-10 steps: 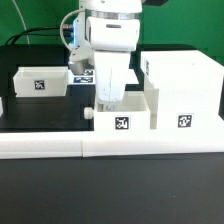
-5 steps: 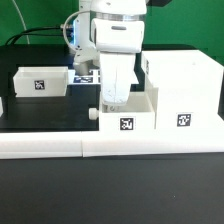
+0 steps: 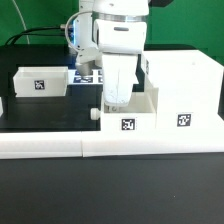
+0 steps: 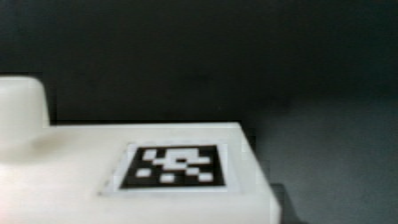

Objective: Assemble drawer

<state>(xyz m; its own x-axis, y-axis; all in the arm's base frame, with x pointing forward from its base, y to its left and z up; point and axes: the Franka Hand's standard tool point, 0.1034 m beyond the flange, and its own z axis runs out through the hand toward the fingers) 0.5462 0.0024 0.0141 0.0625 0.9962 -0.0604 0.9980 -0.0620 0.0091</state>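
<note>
A small white tray [image 3: 128,122] with a tag on its side and a knob [image 3: 93,113] stands against the large white housing [image 3: 185,88] on the exterior view's right. My gripper [image 3: 115,98] reaches down into this tray near its knob end, with its fingers close together on the tray's wall. The wrist view shows the tray's tagged face [image 4: 175,165] and the knob [image 4: 18,110] from close up, with no fingertips in sight. A second small tray [image 3: 40,82] stands apart at the exterior view's left.
A long white L-shaped bar [image 3: 60,146] runs along the table's front edge, just before the tray and housing. The marker board [image 3: 86,75] lies behind the arm. Cables hang at the back left.
My gripper and the small tray have shifted together toward the exterior view's right, closing the tray up against the housing. The second tray has not moved.
</note>
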